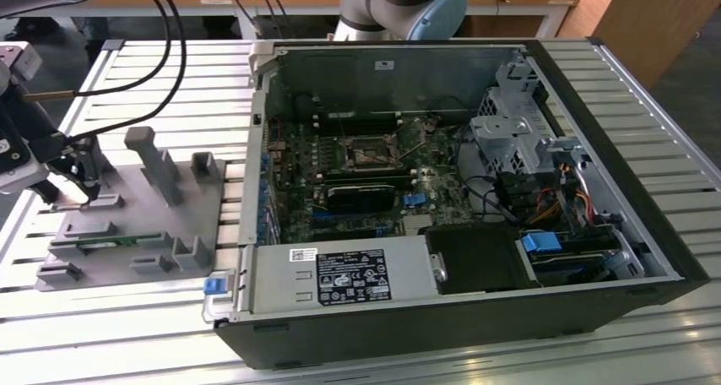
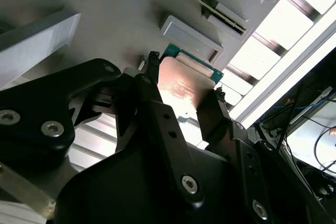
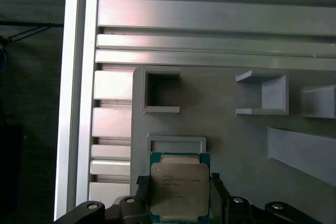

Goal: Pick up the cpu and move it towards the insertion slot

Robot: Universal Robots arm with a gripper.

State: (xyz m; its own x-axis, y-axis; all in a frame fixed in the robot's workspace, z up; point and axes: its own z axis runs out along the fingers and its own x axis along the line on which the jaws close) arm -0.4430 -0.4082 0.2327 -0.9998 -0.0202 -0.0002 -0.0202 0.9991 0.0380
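In the exterior view the gripper (image 1: 70, 191) hangs at the 9 o'clock side of the scene, low over the far end of the grey tray (image 1: 127, 223), which lies on a slatted metal table (image 1: 101, 322). Both wrist views show what it has: the cpu (image 3: 180, 187) sits squarely between the two black fingertips (image 3: 216, 180). Its silvery top faces up and its green edge shows around it. The jaws are drawn in to just the chip's width, one tip against each of two opposite edges, so they look clamped on it and not merely standing beside it. In the second wrist view the cpu (image 2: 181, 87) lies just next to a small raised frame on the tray. Whether it is lifted clear of the tray or resting on it cannot be told.

The insertion slot (image 1: 369, 155), a dark square in a shiny bracket, is on the motherboard inside the open computer case (image 1: 614, 98). It lies well apart from the gripper, toward 3 o'clock of it. A thin green memory stick (image 1: 107, 242) lies in the tray at about 5 o'clock of the gripper.
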